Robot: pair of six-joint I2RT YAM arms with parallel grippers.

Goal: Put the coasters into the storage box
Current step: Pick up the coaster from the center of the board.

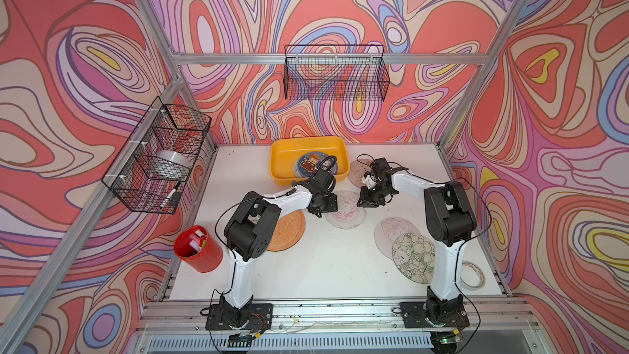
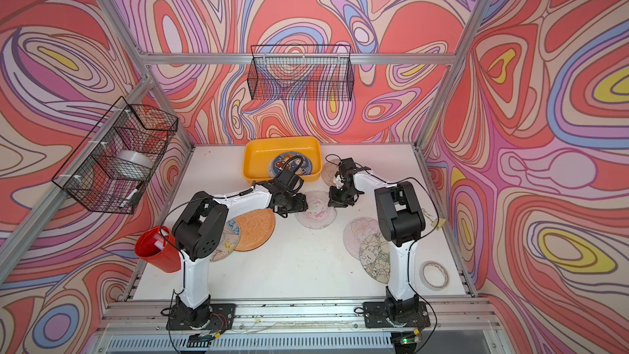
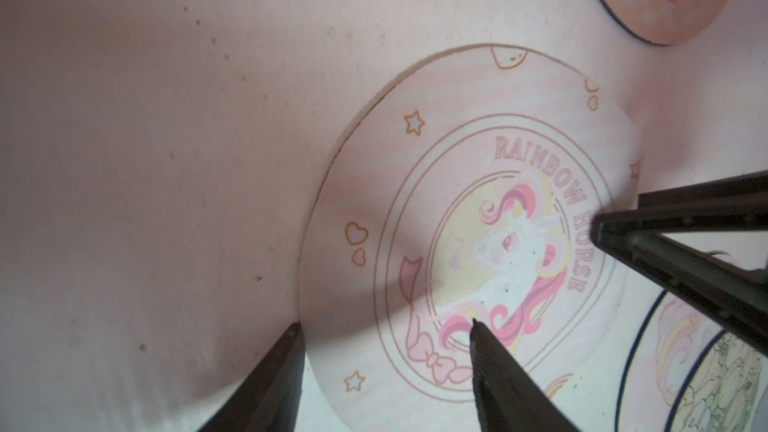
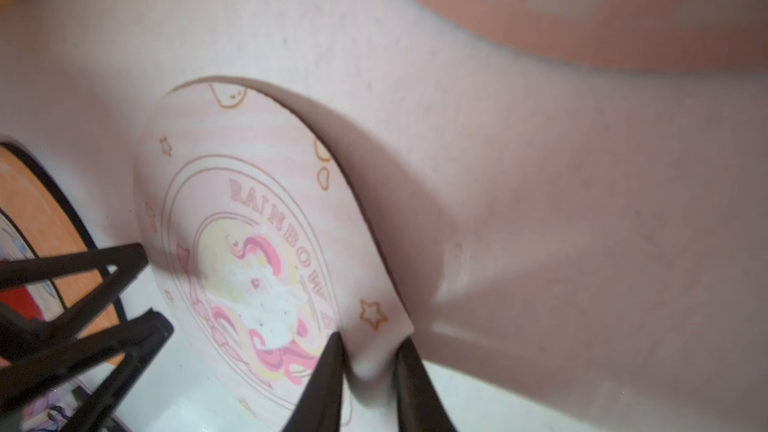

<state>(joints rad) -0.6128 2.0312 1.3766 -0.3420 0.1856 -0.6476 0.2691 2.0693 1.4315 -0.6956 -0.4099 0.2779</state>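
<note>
Right wrist view: pinches the rim of the pink unicorn coaster in the right gripper, tilting that edge up off the white table. Spreads the left gripper wide at the opposite rim, gripping nothing. Sits mid-table, near the yellow storage box, holding blue coasters; orange coaster flat nearby

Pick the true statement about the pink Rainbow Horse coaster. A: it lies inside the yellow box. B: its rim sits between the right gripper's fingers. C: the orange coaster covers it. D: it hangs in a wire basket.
B: the right wrist view shows the right gripper with a finger on each side of the rim of the Rainbow Horse coaster.
</note>
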